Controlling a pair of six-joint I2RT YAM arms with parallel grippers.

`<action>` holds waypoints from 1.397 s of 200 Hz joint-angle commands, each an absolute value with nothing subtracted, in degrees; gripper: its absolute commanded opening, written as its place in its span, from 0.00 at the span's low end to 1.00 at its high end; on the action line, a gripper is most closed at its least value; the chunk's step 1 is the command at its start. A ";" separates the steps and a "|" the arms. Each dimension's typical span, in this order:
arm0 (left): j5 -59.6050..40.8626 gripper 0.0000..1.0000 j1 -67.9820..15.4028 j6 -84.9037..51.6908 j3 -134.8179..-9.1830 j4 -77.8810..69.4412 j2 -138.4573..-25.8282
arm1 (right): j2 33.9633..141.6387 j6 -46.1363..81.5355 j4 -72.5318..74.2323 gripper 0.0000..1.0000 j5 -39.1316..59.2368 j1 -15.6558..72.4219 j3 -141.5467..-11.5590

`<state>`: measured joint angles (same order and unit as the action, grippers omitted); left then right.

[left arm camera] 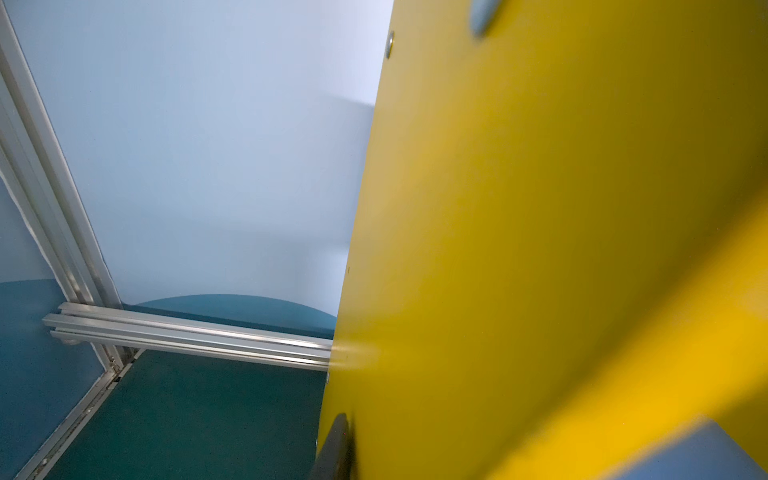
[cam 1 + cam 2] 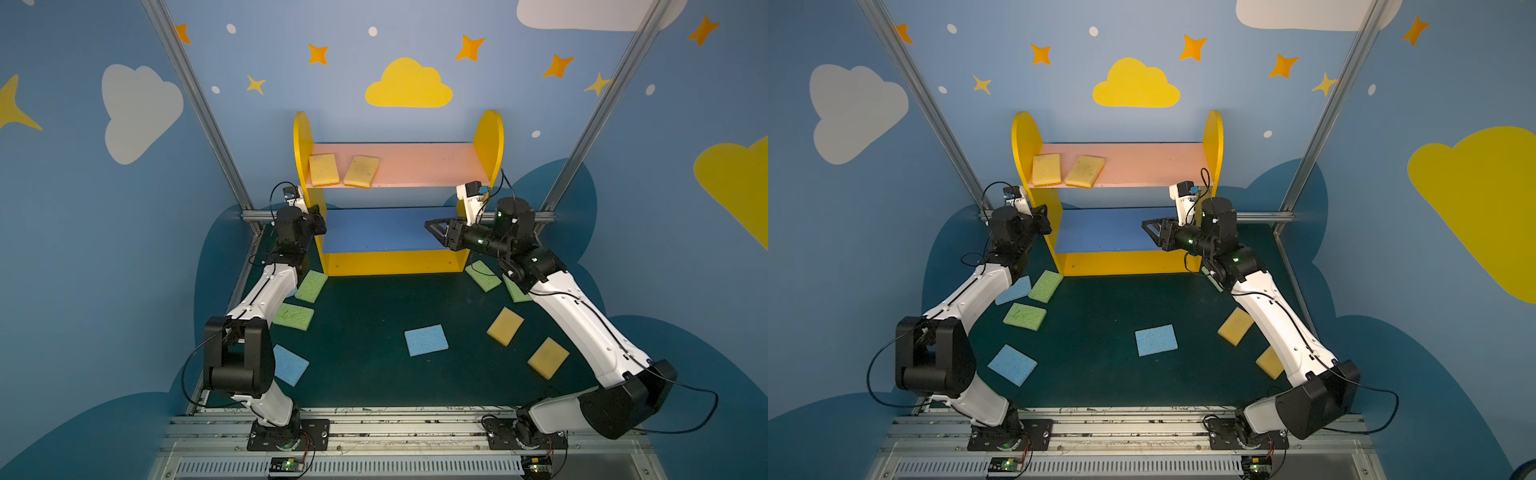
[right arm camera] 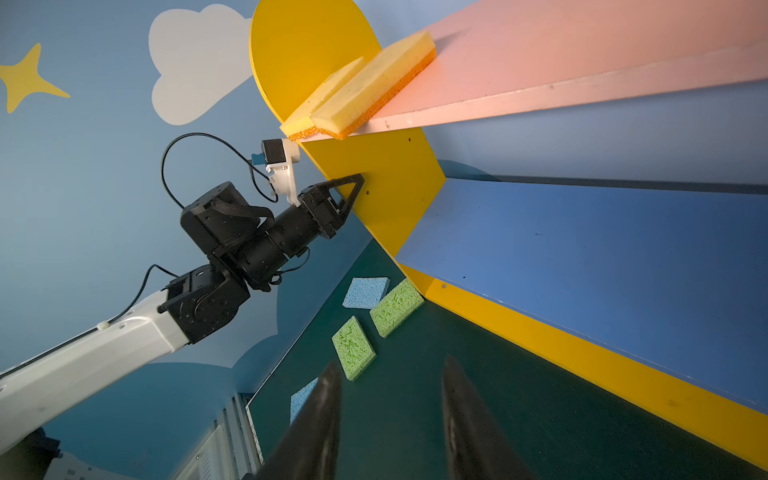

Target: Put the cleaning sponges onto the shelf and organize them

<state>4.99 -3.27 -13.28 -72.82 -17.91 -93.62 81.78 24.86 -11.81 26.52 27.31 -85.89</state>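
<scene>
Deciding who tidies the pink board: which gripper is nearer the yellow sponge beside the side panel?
Left. The left gripper is at that panel, just below the yellow sponge; the right gripper hovers across the shelf, by the blue board's opposite end.

A robotics test cell is posing as a nursery: blue wall panels are carrying painted clouds and stars, aluminium posts are slanting up at upper left and upper right in both top views, a toy-bright shelf is standing on a green mat, and two arms are bolted to a metal rail along the bottom edge.
</scene>
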 commanded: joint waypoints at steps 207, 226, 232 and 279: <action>8.26 0.26 -21.37 -24.52 -56.93 -6.01 -71.39 | 96.18 23.54 -22.24 0.15 33.86 24.00 -109.00; 8.17 0.42 -21.62 -24.49 -55.80 -5.55 -70.13 | 98.09 23.06 -23.52 0.22 33.04 24.89 -112.15; 8.17 0.47 -21.66 -24.52 -55.50 -5.42 -69.53 | 98.53 22.87 -23.95 0.24 32.47 25.16 -113.03; 7.66 0.93 -21.86 -25.11 -54.78 -0.11 -65.54 | 102.13 20.57 -27.22 0.00 28.42 28.12 -120.29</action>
